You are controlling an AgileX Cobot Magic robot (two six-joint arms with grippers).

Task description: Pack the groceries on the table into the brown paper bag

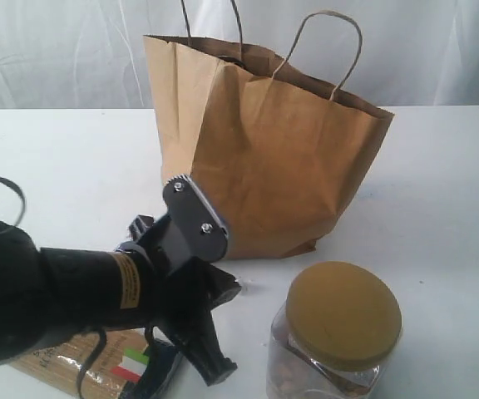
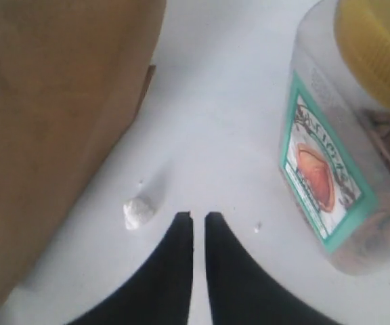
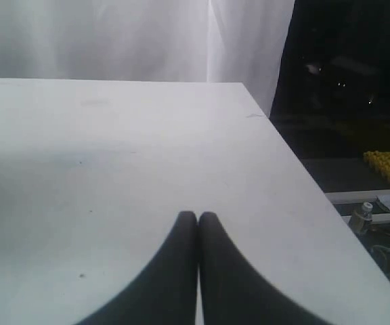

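**packbot_fan:** Starting at the left gripper: the jaws are only a sliver apart with nothing between them, tips aimed down at bare table. The right gripper is pinched tight and empty too. It's over a bare stretch near the table's edge and doesn't show in the exterior view.

**kraftbag42:** ok, so what's actually in reach?

**packbot_fan:** Clock directions are from the exterior view, centred on the left gripper. The jar is near at about 3 o'clock, upright with the lid on top. The spaghetti is at about 8 o'clock, lying flat. Its long axis runs roughly 9-to-3, and most of it is hidden under the arm. The bag stands at about 1 o'clock, mouth up. There's also a little white scrap on the table right by the tips, on the bag side.

**kraftbag42:** left arm's job then?

**packbot_fan:** I'd say so, it's the nearer arm by far. My guess is the jar goes next. It's fat though, so those jaws would have to open a lot wider before swinging toward 3.
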